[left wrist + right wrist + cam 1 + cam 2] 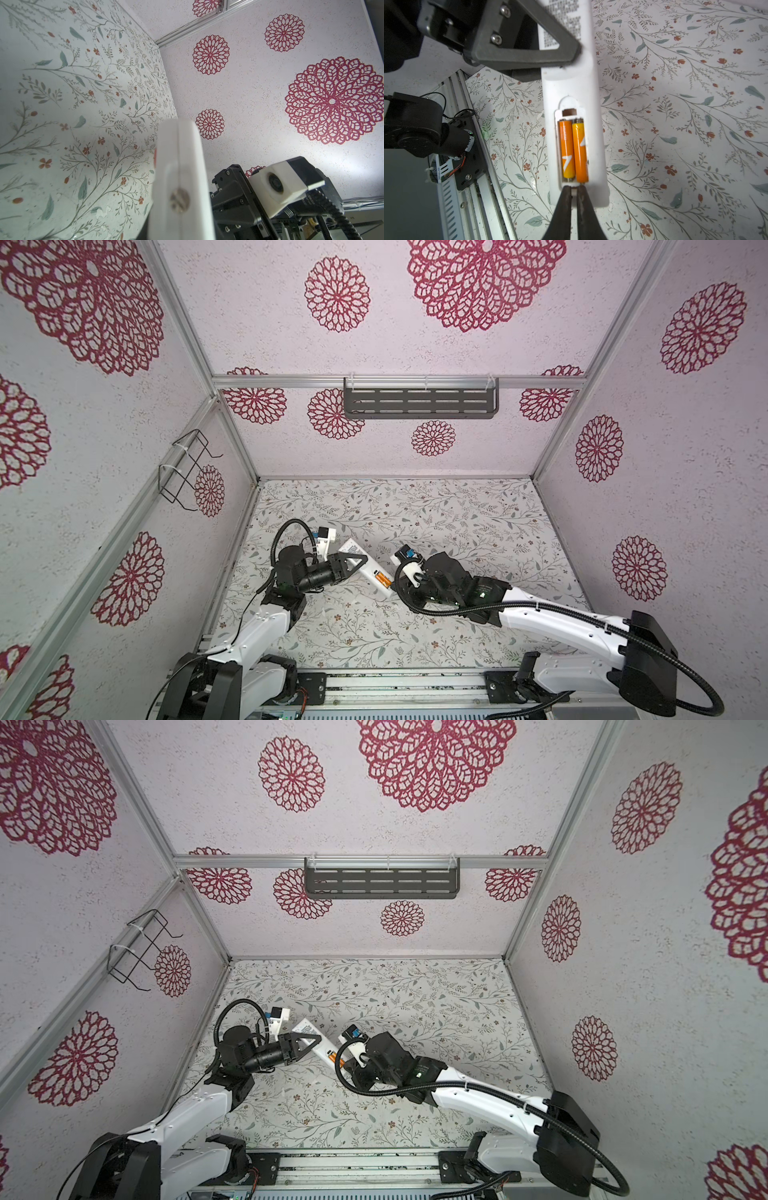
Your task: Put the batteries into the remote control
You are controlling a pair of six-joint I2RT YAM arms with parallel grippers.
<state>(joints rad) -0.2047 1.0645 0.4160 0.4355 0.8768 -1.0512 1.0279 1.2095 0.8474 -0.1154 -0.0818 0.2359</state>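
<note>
- A slim white remote control, smooth hard plastic with rounded corners, faces back-up, and its open battery bay is a rectangular recess with an arched notch at one end.
- Two batteries lie inside the remote control, side by side along its length. They are glossy orange cylinders shading to yellow, with white lightning-shaped marks and small metal ends.
- The left gripper is clamped on the remote control towards the end away from the bay. One matte dark-grey finger, an open triangular frame fixed with two silver screws, presses on its back, and the other sits beneath it.
- A label of fine grey print covers the remote control's back, partly seen through that triangular frame.
- The right gripper meets the remote control at the bay's end nearest the batteries' lower tips. Its two tapered black fingers are drawn together with only a sliver between them, gripping nothing.
- Below the remote control spreads the tabletop, a pale matte sheet printed with thin branches, teal leaves and rust-red flowers. The remote control is held clear of it.
</note>
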